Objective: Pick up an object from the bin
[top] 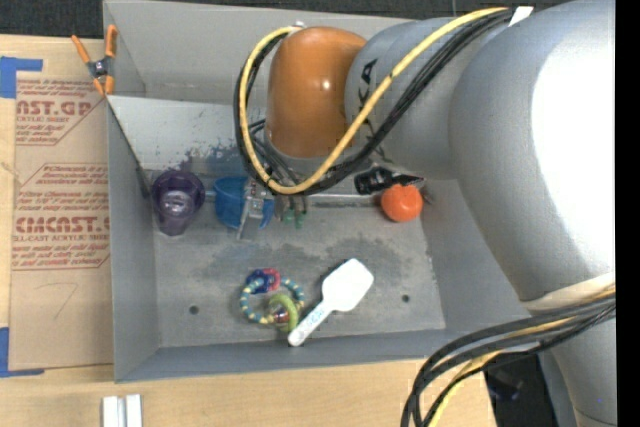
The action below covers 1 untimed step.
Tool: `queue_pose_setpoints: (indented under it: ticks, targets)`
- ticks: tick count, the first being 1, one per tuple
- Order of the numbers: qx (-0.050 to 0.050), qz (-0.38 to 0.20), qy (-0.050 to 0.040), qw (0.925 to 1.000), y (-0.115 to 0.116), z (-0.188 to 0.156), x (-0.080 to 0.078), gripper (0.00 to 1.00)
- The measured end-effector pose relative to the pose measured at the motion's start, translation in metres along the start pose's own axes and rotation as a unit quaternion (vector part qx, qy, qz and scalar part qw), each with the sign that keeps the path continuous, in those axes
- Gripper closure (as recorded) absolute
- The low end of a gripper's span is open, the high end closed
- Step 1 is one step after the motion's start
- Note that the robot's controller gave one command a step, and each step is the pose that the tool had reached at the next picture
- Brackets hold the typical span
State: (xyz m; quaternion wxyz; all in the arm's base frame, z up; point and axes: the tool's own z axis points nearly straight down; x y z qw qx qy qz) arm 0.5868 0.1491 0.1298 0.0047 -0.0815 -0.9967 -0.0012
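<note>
- The gripper (262,207) is hanging over the blue cup (231,200), which is standing just right of the purple cup (176,201); how wide it is open, I cannot tell.
- Gripping off-centre, it is risking shoving the blue cup against the purple cup and tipping it.

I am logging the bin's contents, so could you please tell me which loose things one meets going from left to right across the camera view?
purple cup → blue cup → multicoloured bead ring → white scoop → orange ball
</note>
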Motion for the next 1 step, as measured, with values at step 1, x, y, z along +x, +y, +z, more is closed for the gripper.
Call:
queue_pose_setpoints:
  ticks: [1]
  targets:
    - [-0.001,0.000,-0.0016,1.0000,0.0005,-0.0293,-0.0005,1.00]
